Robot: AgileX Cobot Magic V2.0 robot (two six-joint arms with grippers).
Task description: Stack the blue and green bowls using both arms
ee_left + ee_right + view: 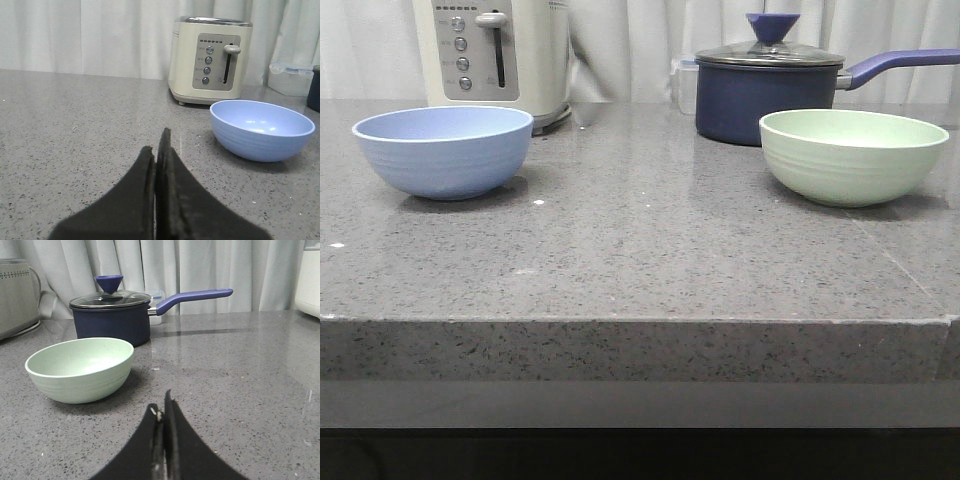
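Periwinkle-blue bowl (444, 150), mint-green bowl (853, 156), navy saucepan (767, 98), speckled grey counter (640, 250)

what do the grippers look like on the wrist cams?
Both alike: the left gripper and right gripper have matte black fingers that are wide at the base and taper to narrow tips, with rough-looking inner edges. No cables, markings or logos show. The arms are out of frame.

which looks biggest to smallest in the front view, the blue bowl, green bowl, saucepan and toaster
1. Blue bowl and green bowl: about alike.
2. Saucepan: looks smaller in body, but it stands farther back, so unsure.
Toaster: cut off by the frame, cannot rank.
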